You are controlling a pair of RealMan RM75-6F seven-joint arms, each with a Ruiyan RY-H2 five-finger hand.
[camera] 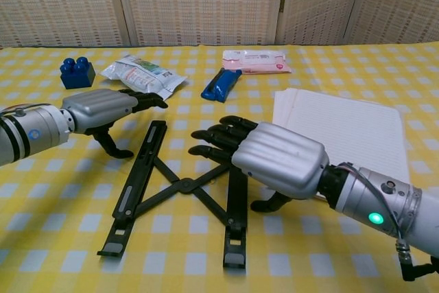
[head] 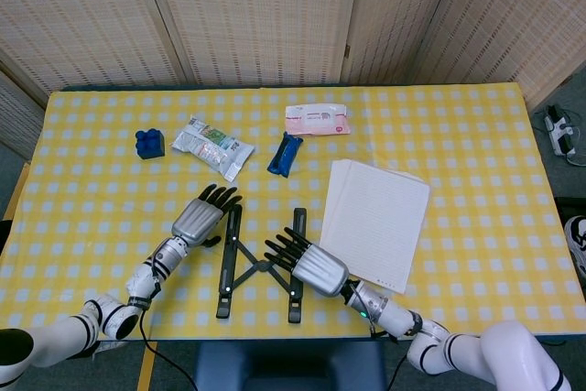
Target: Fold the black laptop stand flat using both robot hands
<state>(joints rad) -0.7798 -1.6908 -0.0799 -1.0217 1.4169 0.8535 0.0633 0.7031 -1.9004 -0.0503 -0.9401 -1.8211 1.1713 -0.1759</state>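
Note:
The black laptop stand (head: 260, 264) (camera: 180, 184) lies spread on the yellow checked cloth, two long rails joined by crossed links. My left hand (head: 203, 217) (camera: 103, 109) hovers just left of the left rail's far end, fingers extended and apart, holding nothing. Over the right rail my right hand (head: 303, 262) (camera: 264, 158) is spread, its fingers reaching across toward the centre; it hides the middle of that rail. Whether it touches the rail I cannot tell.
A white paper stack (head: 375, 220) (camera: 341, 121) lies right of the stand. Behind are a blue pouch (head: 285, 153) (camera: 221, 84), a pink wipes pack (head: 317, 120), a white snack packet (head: 212, 145) and a blue toy brick (head: 149, 143) (camera: 76, 72). The table's front edge runs close below the stand.

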